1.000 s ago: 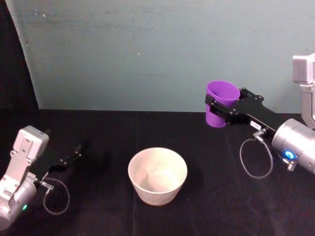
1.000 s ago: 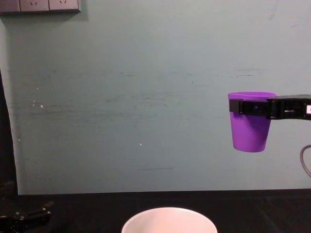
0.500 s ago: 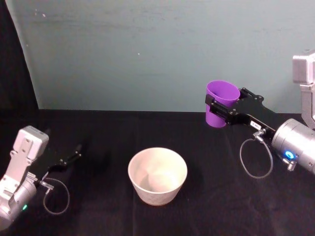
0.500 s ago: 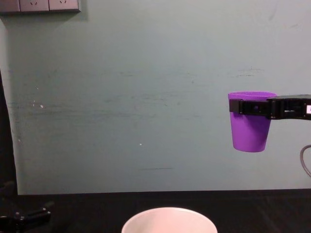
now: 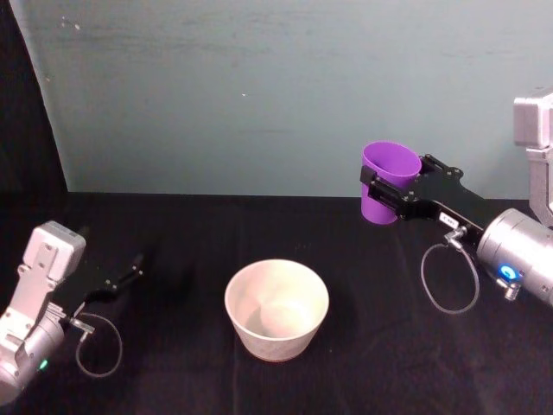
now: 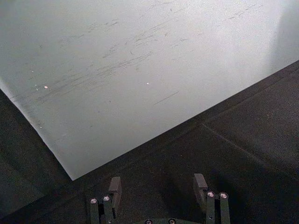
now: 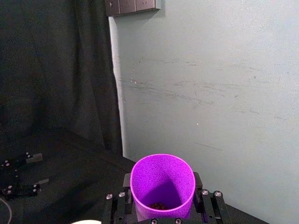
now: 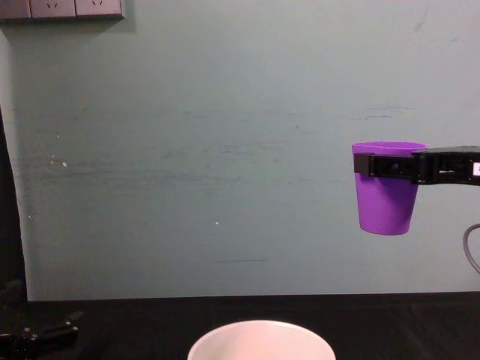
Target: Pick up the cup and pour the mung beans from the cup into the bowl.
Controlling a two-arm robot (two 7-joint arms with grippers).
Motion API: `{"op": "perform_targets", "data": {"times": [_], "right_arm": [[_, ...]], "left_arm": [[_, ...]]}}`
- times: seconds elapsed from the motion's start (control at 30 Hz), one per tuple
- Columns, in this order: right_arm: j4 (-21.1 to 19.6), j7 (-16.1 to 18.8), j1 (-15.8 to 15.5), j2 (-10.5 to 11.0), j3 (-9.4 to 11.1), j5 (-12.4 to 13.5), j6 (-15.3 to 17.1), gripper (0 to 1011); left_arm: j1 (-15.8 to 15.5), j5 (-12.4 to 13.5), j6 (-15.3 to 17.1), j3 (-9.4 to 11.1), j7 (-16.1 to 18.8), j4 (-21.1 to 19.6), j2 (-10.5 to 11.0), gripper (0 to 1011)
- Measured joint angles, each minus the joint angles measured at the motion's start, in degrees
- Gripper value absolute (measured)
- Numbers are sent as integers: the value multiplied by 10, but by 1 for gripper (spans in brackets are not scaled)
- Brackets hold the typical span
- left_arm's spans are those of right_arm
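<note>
Right gripper point(image 5: 380, 192) is clamped on the cup point(image 5: 390, 166) just under the rim, one finger either side, holding it upright and well above the table point(image 5: 173, 233). Reason for the high grip, as I judge it: the tapered wall cannot slip down through the fingers, and the mouth is left free for pouring. Beans point(image 7: 160, 205) lie as a small dark patch at the cup's bottom (few, and hard to make out). I hold the cup level, I judge, so that nothing spills before it is over the target. Bowl point(image 5: 276, 341) sits on the table at centre in front of me, lower than the cup, well apart from it and off to its left. Its inside shows plain pale. Pour not yet begun, by my reading.

Right arm reaches forward and inward from my right side, wrist level, forearm angled toward the centre. Left gripper point(image 5: 123, 278) rests low at my left near the table, fingers spread with nothing between them, parked.
</note>
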Motion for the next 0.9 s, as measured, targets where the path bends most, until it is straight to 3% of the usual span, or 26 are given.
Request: {"op": "perform_targets", "data": {"times": [0.9], "right_arm": [[8,4,3,-2,-4,7,0,731]], "left_arm": [[0,0,0,0,0,0,0,1011]]}}
